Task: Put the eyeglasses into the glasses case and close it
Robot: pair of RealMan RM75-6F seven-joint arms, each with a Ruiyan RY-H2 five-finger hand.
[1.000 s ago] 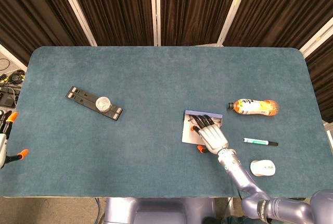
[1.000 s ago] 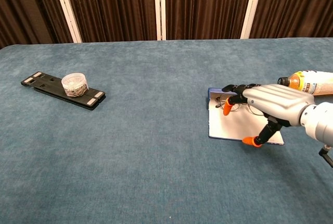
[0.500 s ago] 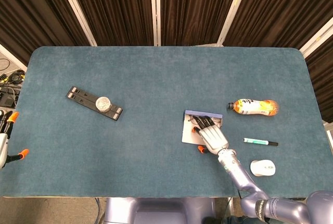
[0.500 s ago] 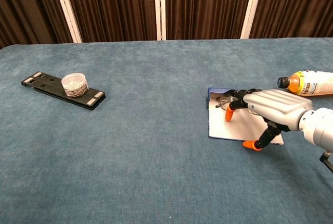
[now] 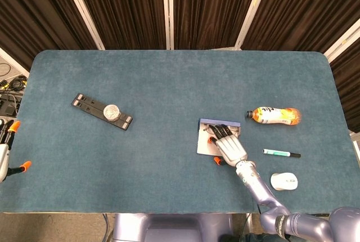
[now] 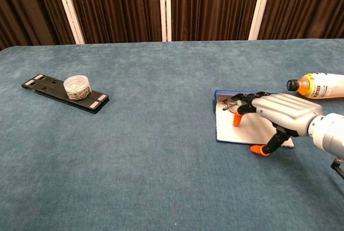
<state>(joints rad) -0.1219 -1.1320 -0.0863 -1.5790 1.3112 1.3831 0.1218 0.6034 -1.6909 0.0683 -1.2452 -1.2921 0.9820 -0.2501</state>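
The glasses case [image 5: 203, 144] [image 6: 228, 132] lies open and flat right of the table's middle, with a pale inside and a blue far edge. The eyeglasses [image 5: 211, 130] [image 6: 229, 103] lie at its far end, mostly hidden under my fingers. My right hand [image 5: 229, 147] [image 6: 282, 111] lies palm down over the case, its fingers stretched onto the eyeglasses and its thumb by the case's near edge. I see no grip on anything. My left hand [image 5: 4, 153] shows only at the far left edge of the head view, fingers apart, holding nothing.
An orange drink bottle [image 5: 274, 116] [image 6: 322, 85] lies on its side right of the case. A green pen [image 5: 281, 153] and a white mouse [image 5: 284, 181] lie near the front right. A black tray [image 5: 84, 102] [image 6: 43, 83] carrying a small jar [image 5: 112, 110] [image 6: 76, 87] sits at the left.
My right hand has sunk lower onto the case and drawn slightly toward me. The case, the eyeglasses and my left hand have not moved.
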